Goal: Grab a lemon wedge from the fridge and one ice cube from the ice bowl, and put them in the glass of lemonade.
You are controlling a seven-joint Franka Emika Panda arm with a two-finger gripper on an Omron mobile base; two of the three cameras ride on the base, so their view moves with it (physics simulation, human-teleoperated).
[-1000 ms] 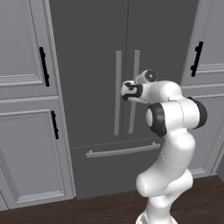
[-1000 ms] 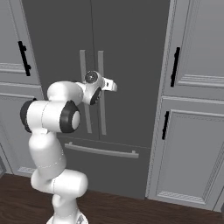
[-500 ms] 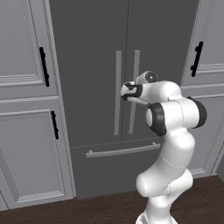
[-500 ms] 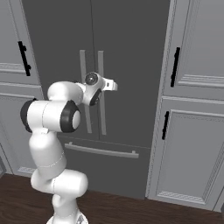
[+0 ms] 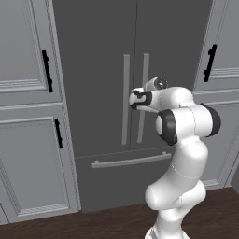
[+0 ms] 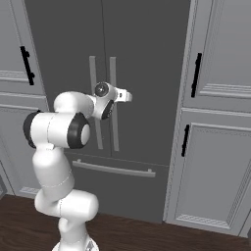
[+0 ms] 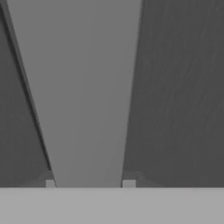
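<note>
Fridge (image 5: 98, 60): tall, dark grey, French doors both shut, bottom drawer (image 5: 121, 179) shut too; dead ahead of the base, flanked by light grey cabinets (image 5: 25, 140).
Handles: two long pale bars side by side at the door seam; right door handle (image 5: 144, 98) next to the left door handle (image 5: 125, 100); a horizontal bar on the drawer below.
Gripper (image 5: 134, 99): level with the middle of the bars, at the right door handle (image 6: 113, 103); in the hand view the pale bar (image 7: 83, 96) runs straight up between the two fingertips (image 7: 50, 183).
Jaws: narrowed to about the bar's width, one tip against each side, so judged clamped on the handle.
Handling, door: rigid and heavy-looking, hinged at its outer edge, likely a seal to break; smooth bar probably slippery, so a square grip mid-bar and a pull along the door's arc seem wise.
Handling, lemon wedge: expected tiny, soft, light; hidden behind the shut doors.
Contents of fridge: cannot tell, nothing visible through the doors.
Ice bowl, glass: elsewhere, out of these views.
</note>
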